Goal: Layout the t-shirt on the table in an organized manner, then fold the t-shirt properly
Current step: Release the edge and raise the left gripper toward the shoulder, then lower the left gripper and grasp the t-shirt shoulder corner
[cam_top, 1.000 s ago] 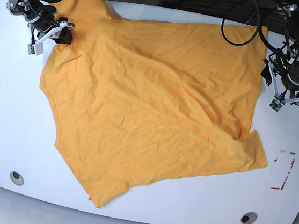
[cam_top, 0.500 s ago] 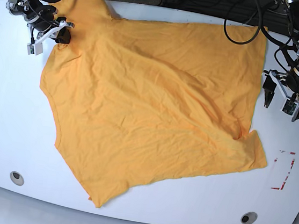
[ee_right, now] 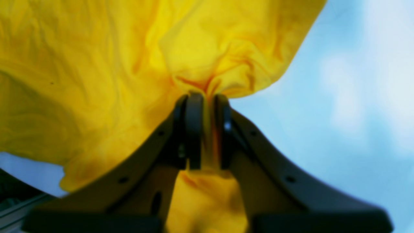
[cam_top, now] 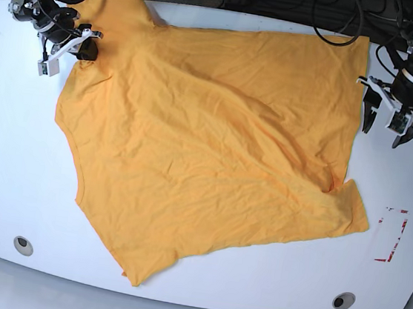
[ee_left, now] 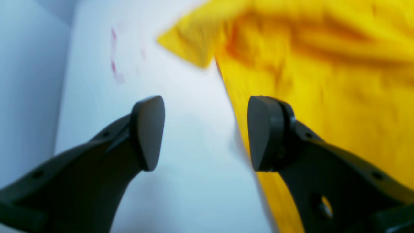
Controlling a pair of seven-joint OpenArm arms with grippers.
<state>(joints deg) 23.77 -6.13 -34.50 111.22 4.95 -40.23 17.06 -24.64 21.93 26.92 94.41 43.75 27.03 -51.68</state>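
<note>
Orange-yellow t-shirt (cam_top: 208,140) is lying wrinkled and skewed across the table (cam_top: 4,161). Right end effector (ee_right: 203,132) is pinching a bunched fold, visible in both its wrist view and the base view. Left end effector (ee_left: 205,132) is hovering wide beside the shirt's edge.

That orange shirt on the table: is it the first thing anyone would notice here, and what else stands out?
Yes, the t-shirt dominates, spread crooked and wrinkled across most of the white table. At its far corner on the base view's left, the right gripper pinches a bunched bit of the fabric. On the opposite side the left gripper stands open beside the shirt's edge, holding nothing.
</note>
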